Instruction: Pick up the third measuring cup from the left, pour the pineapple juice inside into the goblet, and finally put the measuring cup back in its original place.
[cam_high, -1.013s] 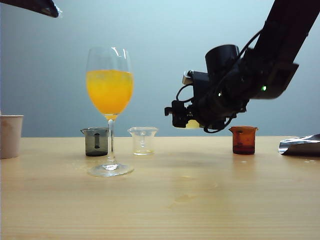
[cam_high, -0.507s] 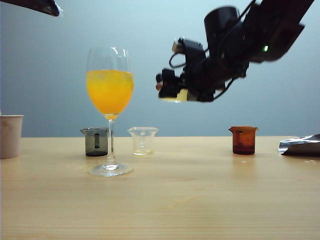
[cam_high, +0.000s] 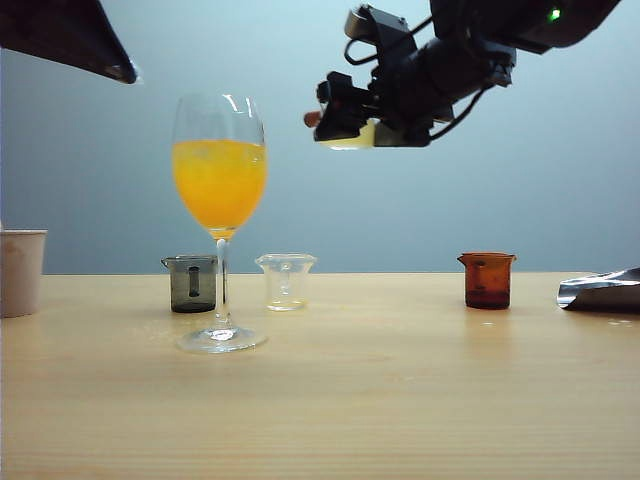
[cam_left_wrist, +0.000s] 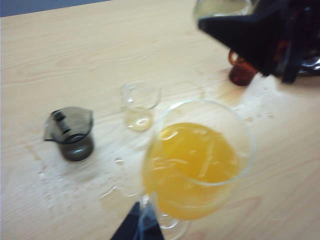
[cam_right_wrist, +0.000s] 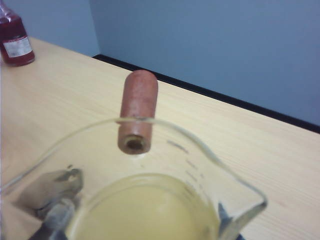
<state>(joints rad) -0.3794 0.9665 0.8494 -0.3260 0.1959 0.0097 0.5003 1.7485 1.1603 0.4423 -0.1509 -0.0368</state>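
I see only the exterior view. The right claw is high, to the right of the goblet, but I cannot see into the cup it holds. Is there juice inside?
Observer: Yes. The right wrist view shows pale pineapple juice in the third measuring cup.
Operator: Is the right claw already over the goblet?
Observer: No. Seen from the left wrist, the cup is outside the goblet's rim, on the amber cup's side.
Operator: The left claw hangs at upper left. Is the table dry?
Observer: No, wet splashes lie near the goblet's foot.

glossy clear goblet (cam_high: 219, 180) on a matt light wooden table (cam_high: 400, 400).
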